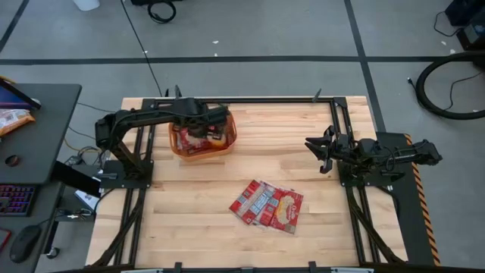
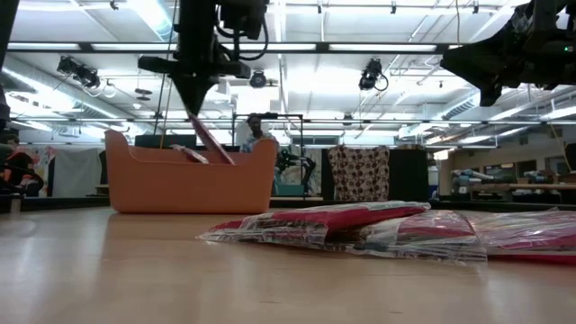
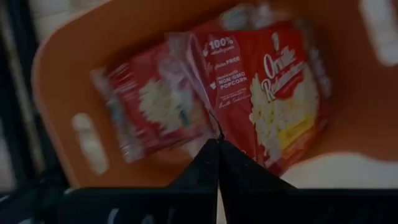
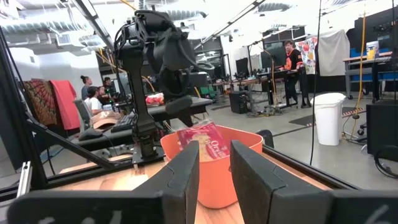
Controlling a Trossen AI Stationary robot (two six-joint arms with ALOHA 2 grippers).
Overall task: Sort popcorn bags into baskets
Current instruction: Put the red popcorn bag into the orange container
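The orange basket (image 1: 198,157) stands at the table's far left; it also shows in the low view (image 2: 189,184). My left gripper (image 1: 203,125) hangs over it, shut on a red popcorn bag (image 3: 273,93). Another popcorn bag (image 3: 155,106) lies flat inside the basket. Several more popcorn bags (image 1: 267,205) lie overlapping on the table's near middle, flat on the wood (image 2: 360,225). My right gripper (image 1: 318,150) waits above the table's right side, open and empty (image 4: 214,165). My left gripper pinches the popcorn bag by its clear edge strip (image 3: 213,121) between its two shut fingers. The fingers come from above, pointing down (image 2: 196,103). The bag hangs tilted below them (image 2: 213,142), its lower end down inside the basket.
Black arm frames run along the table's left (image 1: 129,167) and right (image 1: 356,189) sides. A dark side table (image 1: 30,152) with a keyboard, a mouse and an orange snack bag (image 1: 11,117) stands left of the table. People sit in the room behind (image 4: 93,99).
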